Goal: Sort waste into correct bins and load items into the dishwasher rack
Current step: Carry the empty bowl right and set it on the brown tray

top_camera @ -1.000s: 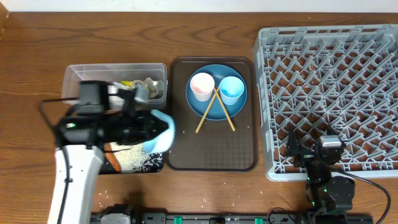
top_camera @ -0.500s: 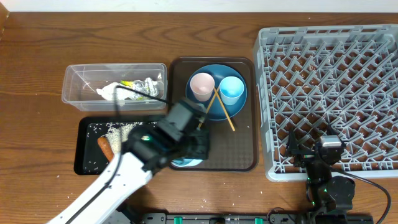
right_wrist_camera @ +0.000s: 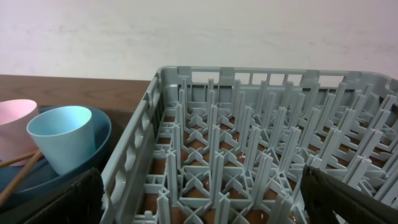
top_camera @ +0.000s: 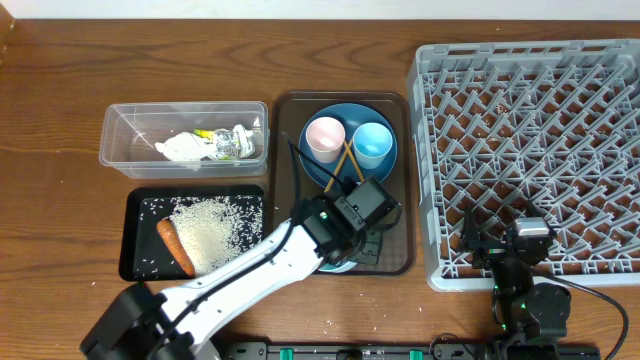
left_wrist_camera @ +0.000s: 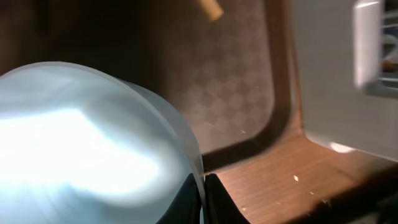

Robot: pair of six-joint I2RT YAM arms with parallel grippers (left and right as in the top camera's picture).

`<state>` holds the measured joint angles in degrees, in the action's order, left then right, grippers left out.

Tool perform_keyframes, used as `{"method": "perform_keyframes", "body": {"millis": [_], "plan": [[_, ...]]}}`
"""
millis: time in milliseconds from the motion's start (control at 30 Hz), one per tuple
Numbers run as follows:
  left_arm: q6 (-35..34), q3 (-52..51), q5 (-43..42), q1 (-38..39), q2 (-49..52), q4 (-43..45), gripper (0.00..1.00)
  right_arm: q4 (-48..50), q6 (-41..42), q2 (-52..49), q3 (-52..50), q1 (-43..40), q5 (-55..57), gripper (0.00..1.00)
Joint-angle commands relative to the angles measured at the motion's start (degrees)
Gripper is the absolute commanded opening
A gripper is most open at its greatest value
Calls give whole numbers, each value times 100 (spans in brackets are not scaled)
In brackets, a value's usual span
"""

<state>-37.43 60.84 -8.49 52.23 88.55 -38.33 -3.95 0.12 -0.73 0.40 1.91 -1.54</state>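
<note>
Over the near right corner of the brown serving tray, the pale-blue bowl is held pinched by its rim in the closed left gripper, having swung across from above the shallow black rectangular tray, where loose white rice lies heaped beside the small orange carrot (so the emptying looks done and setting the bowl down on the brown tray comes next). Ahead rises the wall of the large grey plastic dishwasher rack, with bare pegs beyond. The right gripper, jaws wide and empty, sits at the rack's near edge.
</note>
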Motion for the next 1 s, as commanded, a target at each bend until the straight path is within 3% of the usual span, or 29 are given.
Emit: {"method": "perform_keyframes", "body": {"millis": [0,167,233,333,567,767,800,867,967], "plan": [[-44,87,195,-2,101,11,10,-20,-85,7,-9,-39,2,99],[-37,87,273,-2,114,50,17,-20,-85,7,-9,-39,2,99],[-37,90,321,-2,114,52,34,-20,-85,7,-9,-39,2,99],[-35,92,321,-20,74,50,46,-20,-85,7,-9,-39,0,99],[227,109,431,-201,-579,20,49,-20,-85,7,-9,-39,2,99],[490,109,1346,-754,-1805,-448,54,-20,-85,7,-9,-39,2,99],[511,109,1585,-874,-2033,-551,58,-20,-85,7,-9,-39,2,99],[688,109,1963,-1082,-2424,-721,79,-20,-85,7,-9,-39,2,99],[719,107,2103,-1318,-2944,-903,84,-20,-85,7,-9,-39,2,99]]}}
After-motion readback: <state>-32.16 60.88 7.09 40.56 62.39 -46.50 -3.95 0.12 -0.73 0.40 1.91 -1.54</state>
